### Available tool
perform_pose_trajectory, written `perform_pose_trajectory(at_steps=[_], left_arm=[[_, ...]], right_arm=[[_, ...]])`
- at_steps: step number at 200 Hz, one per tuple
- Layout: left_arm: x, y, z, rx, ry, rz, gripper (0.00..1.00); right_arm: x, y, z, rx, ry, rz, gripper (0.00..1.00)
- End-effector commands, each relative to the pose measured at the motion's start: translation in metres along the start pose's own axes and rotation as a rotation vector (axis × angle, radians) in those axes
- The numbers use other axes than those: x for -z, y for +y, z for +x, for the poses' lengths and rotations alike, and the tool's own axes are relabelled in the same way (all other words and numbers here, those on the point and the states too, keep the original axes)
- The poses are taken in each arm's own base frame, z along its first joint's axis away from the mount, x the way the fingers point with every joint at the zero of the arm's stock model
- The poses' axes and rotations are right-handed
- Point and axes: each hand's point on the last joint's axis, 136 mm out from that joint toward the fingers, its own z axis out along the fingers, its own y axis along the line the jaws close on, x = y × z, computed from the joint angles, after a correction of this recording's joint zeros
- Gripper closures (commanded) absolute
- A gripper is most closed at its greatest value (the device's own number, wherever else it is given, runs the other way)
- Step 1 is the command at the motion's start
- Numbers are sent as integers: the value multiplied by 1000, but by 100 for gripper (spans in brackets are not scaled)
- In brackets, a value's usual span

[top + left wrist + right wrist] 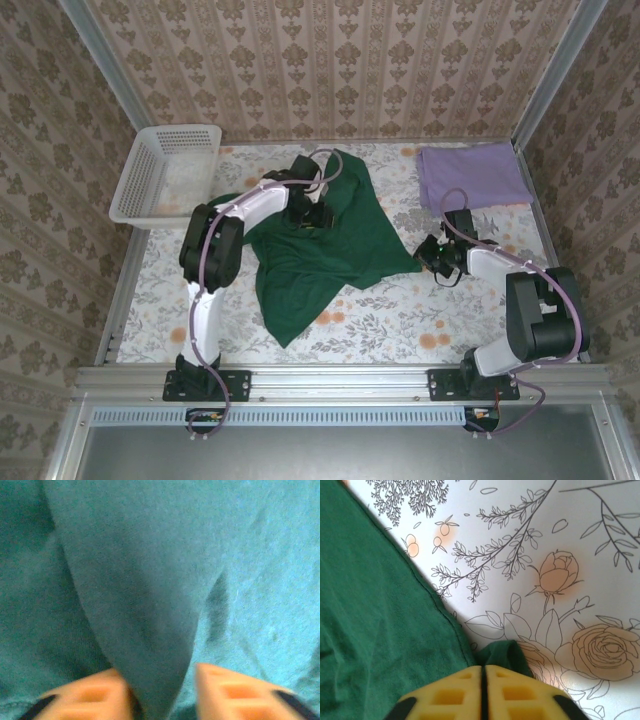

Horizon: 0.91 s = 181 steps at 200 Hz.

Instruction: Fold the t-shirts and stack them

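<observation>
left gripper (159, 675) is closing on a raised fold of the green t-shirt (320, 255) between its fingers. right gripper (483, 672) is pinched tight on its hem corner at the tips. lilac t-shirt (470, 175) lies flat, well beyond the right gripper.

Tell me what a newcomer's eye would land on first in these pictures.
The dark green t-shirt sprawls crumpled across the middle of the flowered table. The left gripper is closing on a raised fold near its far side, and the right gripper is shut on its right corner. The lilac t-shirt lies as a neat rectangle at the far right, and a white basket sits at the far left.
</observation>
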Motion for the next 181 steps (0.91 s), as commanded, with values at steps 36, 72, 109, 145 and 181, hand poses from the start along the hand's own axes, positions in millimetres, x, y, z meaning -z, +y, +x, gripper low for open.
perform_pose_trajectory(at_steps=[36,72,109,145,181], left_arm=[[73,-30,-44,-104,-224,16,100],[172,-54,-62,-205,-520,17,100],[286,-74,-56,-296,-832,8,100],[409,-105,-23,-410,-1155,49,100],[501,-115,12,-445,-1366,52,100]], right_arm=[[36,28,-18,27,-95,-80,100],[88,56,-33,67,-224,-158,100],[159,89,-48,123,-388,-248,100],[249,122,-57,180,-593,-354,100],[336,152,-60,233,-771,-461,100]])
